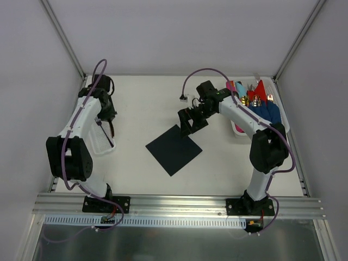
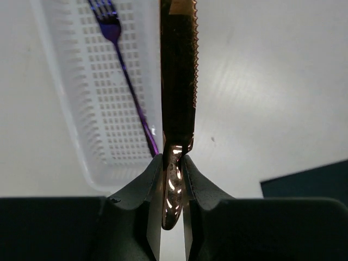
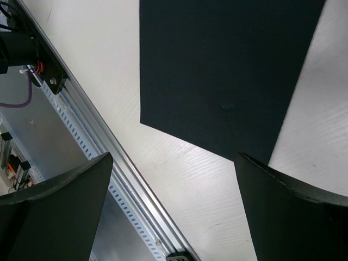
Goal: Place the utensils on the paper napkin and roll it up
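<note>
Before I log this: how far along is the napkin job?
Done: the paper napkin lies flat, bare. In hand: the left gripper pinches a copper knife; the right gripper hangs open above its corner. Left: placing it, the purple fork in the basket, rolling.

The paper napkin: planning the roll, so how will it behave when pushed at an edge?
The paper napkin lies flat and looks sheet-thin, so probably floppy and light. On the smooth table it would likely slide or buckle rather than lift.
</note>
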Controlling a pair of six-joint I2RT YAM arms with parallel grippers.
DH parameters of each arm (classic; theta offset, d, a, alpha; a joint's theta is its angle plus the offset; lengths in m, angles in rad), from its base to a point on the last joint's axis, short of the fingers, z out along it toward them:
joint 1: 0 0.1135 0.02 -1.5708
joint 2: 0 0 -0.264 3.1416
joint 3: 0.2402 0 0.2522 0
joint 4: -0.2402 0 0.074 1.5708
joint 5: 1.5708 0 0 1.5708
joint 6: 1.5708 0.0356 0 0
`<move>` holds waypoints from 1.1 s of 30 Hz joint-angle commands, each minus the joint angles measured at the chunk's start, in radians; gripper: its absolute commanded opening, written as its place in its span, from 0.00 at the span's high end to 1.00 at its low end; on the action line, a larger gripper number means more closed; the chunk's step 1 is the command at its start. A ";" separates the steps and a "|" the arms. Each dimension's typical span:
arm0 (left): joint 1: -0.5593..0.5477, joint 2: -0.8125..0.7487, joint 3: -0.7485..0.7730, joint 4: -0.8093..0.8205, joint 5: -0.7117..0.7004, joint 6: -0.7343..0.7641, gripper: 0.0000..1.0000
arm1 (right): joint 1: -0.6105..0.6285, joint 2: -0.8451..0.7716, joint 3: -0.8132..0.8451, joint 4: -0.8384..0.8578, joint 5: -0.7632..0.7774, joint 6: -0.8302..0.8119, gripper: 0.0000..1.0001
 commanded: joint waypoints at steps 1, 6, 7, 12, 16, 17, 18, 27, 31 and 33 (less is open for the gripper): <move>-0.108 -0.058 0.057 -0.089 0.016 -0.081 1.00 | -0.058 -0.074 -0.014 -0.025 -0.028 0.002 0.01; -0.278 -0.012 0.066 -0.088 0.031 -0.213 1.00 | -0.139 -0.102 -0.046 -0.023 -0.040 0.002 0.01; -0.307 0.020 0.072 -0.089 0.020 -0.231 1.00 | -0.170 -0.108 -0.052 -0.025 -0.042 0.002 0.01; -0.487 0.104 0.099 -0.080 -0.003 -0.385 1.00 | -0.266 -0.157 -0.101 -0.031 -0.063 0.002 0.01; -0.593 0.219 0.162 -0.080 0.000 -0.468 1.00 | -0.348 -0.194 -0.132 -0.042 -0.072 -0.007 0.01; -0.608 0.236 0.170 -0.080 0.003 -0.486 1.00 | -0.359 -0.200 -0.141 -0.046 -0.074 -0.009 0.01; -0.632 0.255 0.191 -0.082 0.011 -0.515 1.00 | -0.368 -0.206 -0.145 -0.051 -0.078 -0.009 0.01; -0.728 0.430 0.294 -0.077 0.048 -0.560 1.00 | -0.399 -0.226 -0.152 -0.058 -0.094 -0.004 0.01; -0.734 0.470 0.305 -0.075 0.046 -0.535 1.00 | -0.400 -0.220 -0.148 -0.057 -0.098 -0.001 0.01; -0.734 0.482 0.319 -0.075 0.045 -0.512 1.00 | -0.399 -0.217 -0.148 -0.058 -0.098 -0.001 0.01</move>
